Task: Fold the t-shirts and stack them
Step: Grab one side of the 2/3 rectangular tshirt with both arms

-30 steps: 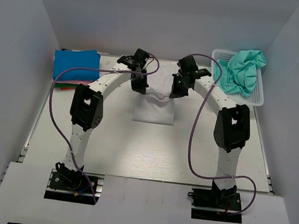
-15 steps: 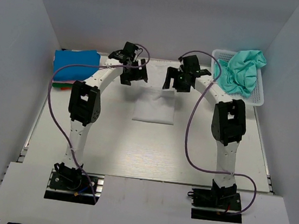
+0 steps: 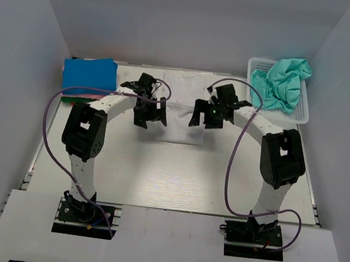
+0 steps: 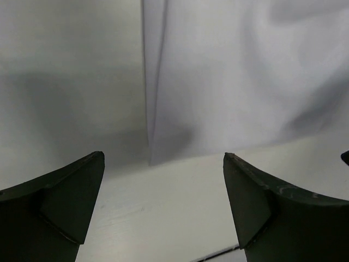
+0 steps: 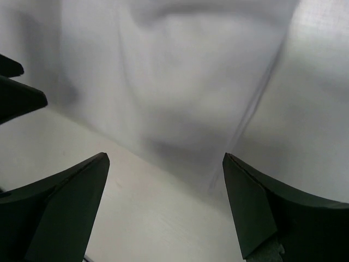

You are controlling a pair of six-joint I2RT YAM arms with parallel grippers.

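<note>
A white t-shirt [image 3: 179,124] lies folded into a flat rectangle at the table's middle. My left gripper [image 3: 150,116] hovers open over its left edge, and the left wrist view shows the cloth's [image 4: 245,71] near left corner beyond the spread fingers. On the other side my right gripper [image 3: 204,117] is open above the right edge, with the white cloth [image 5: 180,82] ahead of it. Neither gripper holds anything. A crumpled teal-green t-shirt [image 3: 284,80] fills the basket at back right. A blue folded t-shirt [image 3: 90,74] tops a stack at back left, with pink and green edges under it.
The white mesh basket [image 3: 301,116] stands at the back right corner. Grey walls close in the left, right and far sides. Purple cables loop from both arms over the table [image 3: 169,175]. In the left wrist view the table's [image 4: 163,207] bare surface lies between the fingers.
Both grippers went from shut on the white t-shirt's far edge to open and let it drop flat. Both arms then drew back toward the near side, over the shirt's side edges.
</note>
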